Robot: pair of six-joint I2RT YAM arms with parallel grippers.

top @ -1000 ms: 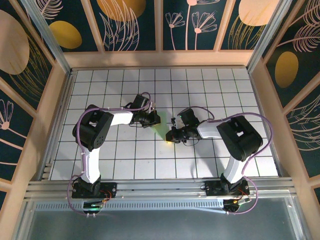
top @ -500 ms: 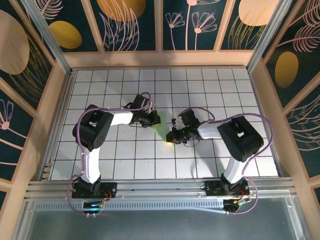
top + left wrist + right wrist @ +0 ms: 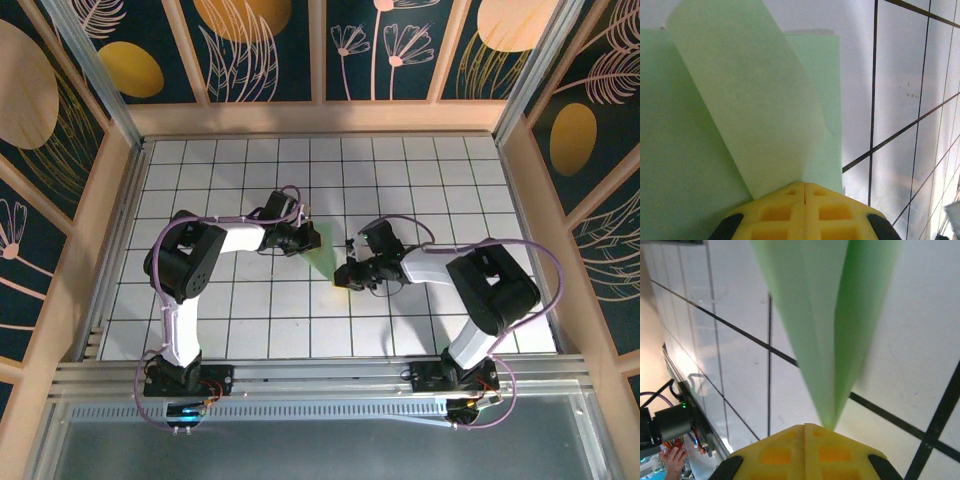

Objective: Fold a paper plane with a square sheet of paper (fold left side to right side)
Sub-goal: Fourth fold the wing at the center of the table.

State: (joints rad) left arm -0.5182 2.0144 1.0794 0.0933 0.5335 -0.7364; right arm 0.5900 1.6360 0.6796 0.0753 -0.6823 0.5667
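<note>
Right elbow [image 3: 495, 290] swung outward; left end effector [image 3: 805, 187] and right end effector [image 3: 805, 429] clamp the paper plane [image 3: 810, 315] over tiles [image 3: 250, 300].

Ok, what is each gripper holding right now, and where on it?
Both pinch the pale-green folded paper: the left gripper shut on the narrow end of a raised flap, the right gripper shut on its pointed tip.

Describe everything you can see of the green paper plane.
The paper plane is thin, matte, pale-green paper folded into a narrow dart with a long centre crease. It sits mid-table over the white grid, between the two arms. Its pointed tip runs into the shut right gripper. At the wider end, a raised, curling flap meets the shut left gripper. Whether the folding is finished can't be told.
</note>
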